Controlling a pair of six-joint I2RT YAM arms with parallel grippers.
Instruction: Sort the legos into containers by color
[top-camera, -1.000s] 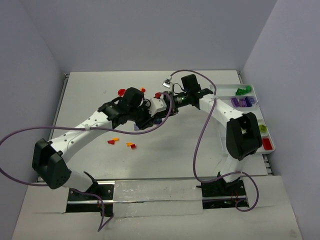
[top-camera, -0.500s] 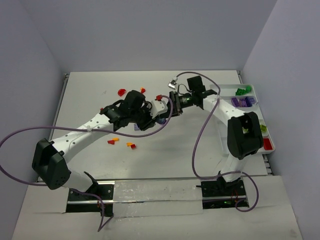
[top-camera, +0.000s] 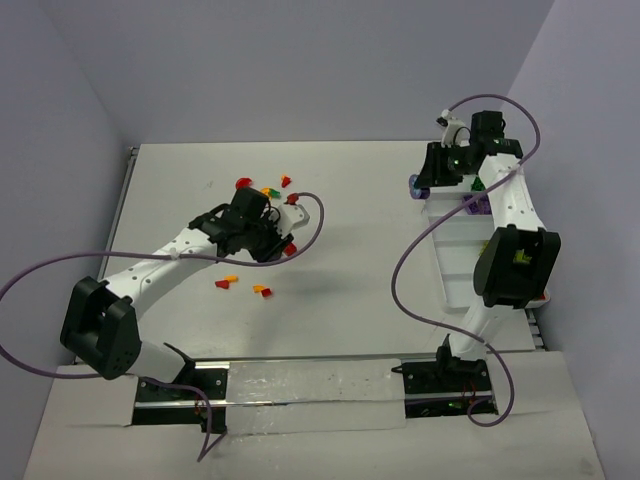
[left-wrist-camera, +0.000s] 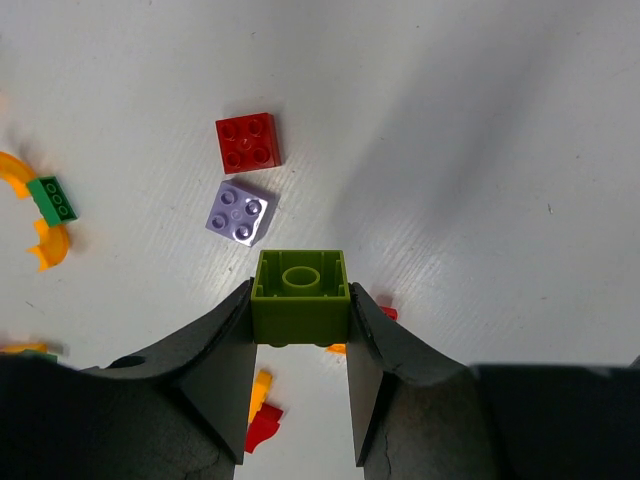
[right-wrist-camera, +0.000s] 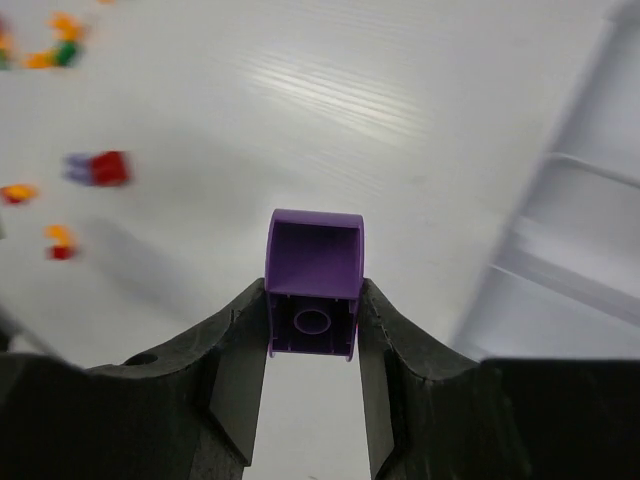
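**Student:** Which parts of the scene are largest?

**Instructor:** A white table (top-camera: 360, 250) carries a long white tray (top-camera: 452, 262) along its right side, and cross dividers split the tray into shallow compartments. The left arm (top-camera: 160, 265) reaches over the middle-left of the table. The right arm (top-camera: 510, 210) stretches along the tray to its far end.

**Student:** How do the grippers stand?

**Instructor:** The left gripper (left-wrist-camera: 300, 312) is closed to a brick's width. Its two fingers press the sides of a lime-green brick (left-wrist-camera: 300, 285), whose hollow underside faces the wrist camera, and it is held above the scattered pieces. The right gripper (right-wrist-camera: 313, 305) is narrowed in the same way on a purple brick (right-wrist-camera: 315, 262). It is over bare table just beside the tray's far left corner, not over a compartment.

**Student:** And the loose pieces?

**Instructor:** Below the left gripper a red brick (left-wrist-camera: 248, 142) lies flat with its studs up. A lilac brick (left-wrist-camera: 239, 213) sits just beside it, on the side nearer the fingers. At the left edge of that view a small green brick (left-wrist-camera: 52, 199) sits between orange curved pieces (left-wrist-camera: 15, 170). Smaller red and orange bits show between and beside the fingers, too small to tell their shape.
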